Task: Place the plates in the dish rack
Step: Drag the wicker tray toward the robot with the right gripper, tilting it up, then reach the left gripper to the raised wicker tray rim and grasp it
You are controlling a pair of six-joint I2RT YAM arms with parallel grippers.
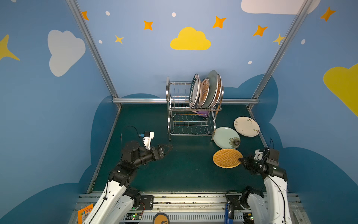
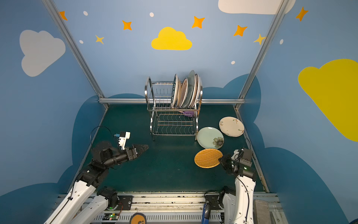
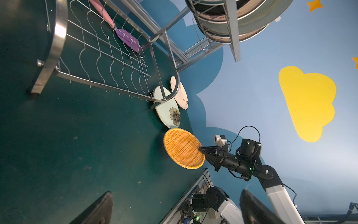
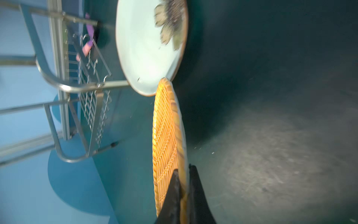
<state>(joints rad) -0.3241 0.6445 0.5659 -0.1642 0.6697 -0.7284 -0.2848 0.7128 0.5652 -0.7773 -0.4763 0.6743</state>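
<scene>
Mat (image 1: 184, 174): woven plate (image 1: 226, 158) rim pinched in right claw (image 4: 183, 169), apparently tilted.

Two robot arms. The left arm (image 1: 112, 194) and right arm (image 1: 275, 191) both have glossy white shells joined by bulky black cylindrical joints (image 1: 132, 149). Each ends in a black gripper with two flat, tapering, pointed fingers: the left gripper (image 1: 170, 147) and the right gripper (image 1: 240, 160). A white camera mount (image 1: 148, 138) with a blue plug sits at the left wrist, and a black box (image 1: 273, 155) at the right. Thin black cables (image 1: 129, 126) loop from both wrists.
</scene>
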